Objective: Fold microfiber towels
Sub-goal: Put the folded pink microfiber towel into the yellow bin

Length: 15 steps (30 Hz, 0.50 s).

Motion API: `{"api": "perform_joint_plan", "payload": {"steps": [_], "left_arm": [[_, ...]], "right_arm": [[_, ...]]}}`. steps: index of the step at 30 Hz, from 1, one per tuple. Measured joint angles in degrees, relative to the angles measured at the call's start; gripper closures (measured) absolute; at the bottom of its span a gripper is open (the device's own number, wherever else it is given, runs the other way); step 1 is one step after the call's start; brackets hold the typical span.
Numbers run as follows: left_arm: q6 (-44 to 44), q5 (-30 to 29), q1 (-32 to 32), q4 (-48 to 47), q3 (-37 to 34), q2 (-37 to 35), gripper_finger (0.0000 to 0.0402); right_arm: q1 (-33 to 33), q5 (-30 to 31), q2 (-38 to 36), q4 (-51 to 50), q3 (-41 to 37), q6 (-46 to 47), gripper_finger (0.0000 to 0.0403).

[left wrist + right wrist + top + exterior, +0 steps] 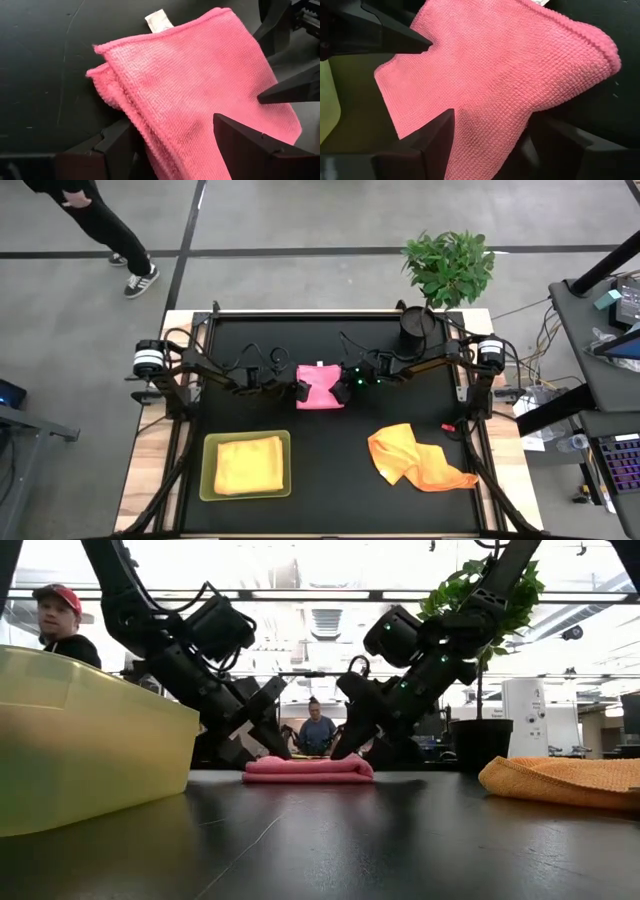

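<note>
Lying flat between them, the folded pink towel (320,387) has the left hand (297,389) and right hand (345,387) (both released) touching opposite edges, equally near.

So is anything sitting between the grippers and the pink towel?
Nothing visible. The left gripper and right gripper are both open at opposite edges of the folded pink towel, with no other object between.

Bare black table (330,470) between tray (210,488) and orange towel (415,460), pink towel (320,388) flanked by both arms
</note>
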Motion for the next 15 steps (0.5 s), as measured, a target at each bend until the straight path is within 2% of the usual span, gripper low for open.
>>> {"api": "perform_joint_plan", "payload": {"steps": [5,8,12,15], "left_arm": [[0.35,0.04,-0.22,0.93,-0.03,0.76,0.016],[0.44,-0.16,-0.84,1.54,-0.09,0.82,0.0174],[1.6,-0.1,-1.25,1.37,-0.16,0.87,0.0219],[1.75,0.03,-1.29,1.11,-0.19,0.89,0.0264]], "right_arm": [[0.0,0.09,0.01,0.01,0.0,-1.12,0.0163],[0.0,0.16,0.01,0.29,0.0,-1.12,0.0165],[0.11,0.19,0.01,1.78,0.0,-1.13,0.0171],[0.37,0.17,0.01,2.36,0.0,-1.12,0.0193]]}}
